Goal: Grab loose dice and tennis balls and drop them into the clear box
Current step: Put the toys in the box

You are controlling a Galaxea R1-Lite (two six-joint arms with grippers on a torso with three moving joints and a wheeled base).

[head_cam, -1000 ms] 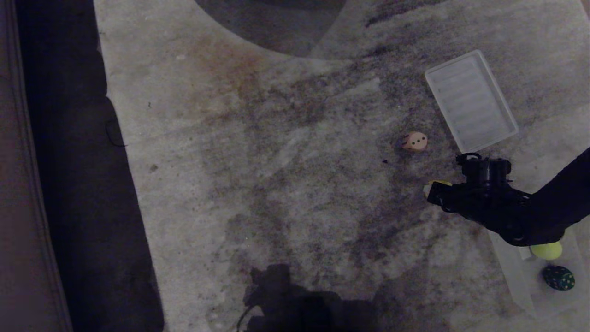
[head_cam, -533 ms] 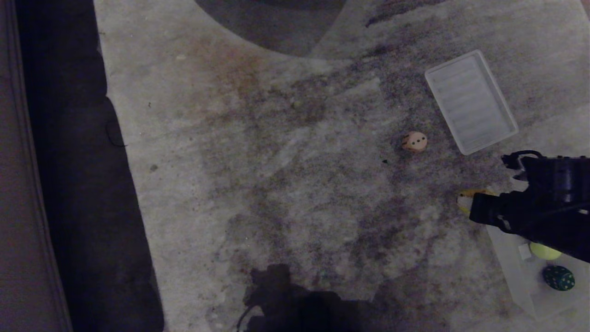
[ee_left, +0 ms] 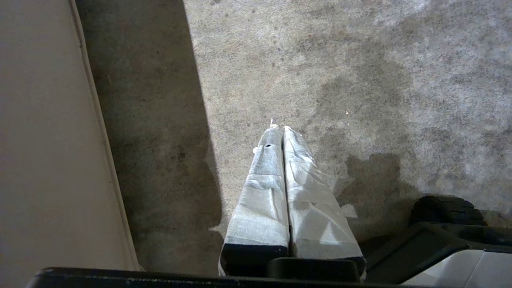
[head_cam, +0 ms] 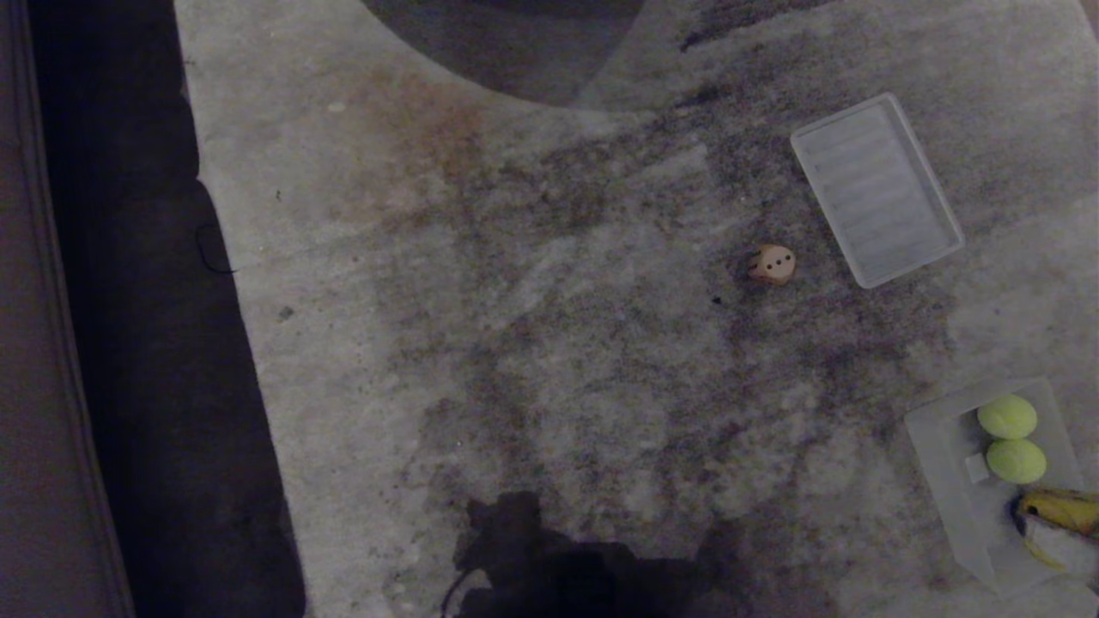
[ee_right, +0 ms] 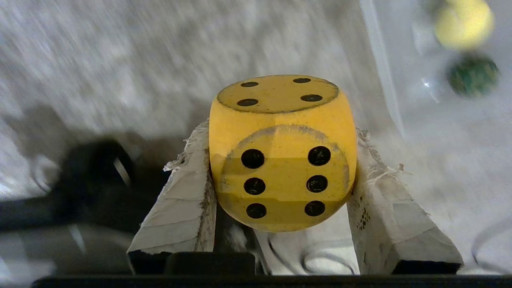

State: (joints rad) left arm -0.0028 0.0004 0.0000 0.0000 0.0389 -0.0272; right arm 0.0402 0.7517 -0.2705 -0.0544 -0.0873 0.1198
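Right wrist view shows the right claw (ee_right: 282, 176) clamped on a chunky yellow die with black pips (ee_right: 282, 154), carried just short of the translucent clear plastic box (ee_right: 440, 132) lying ahead, where a fuzzy yellow-green tennis ball (ee_right: 464, 22) and dark green speckled egg-shaped object (ee_right: 473, 75) sit.

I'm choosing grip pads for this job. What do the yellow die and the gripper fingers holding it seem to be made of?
Yellow die: probably painted wood or hard plastic, matte, with rubbed, darkened patches and black pips. Right gripper fingers: wrapped in whitish tape or cloth, creased, frayed at the tips, smudged dark.
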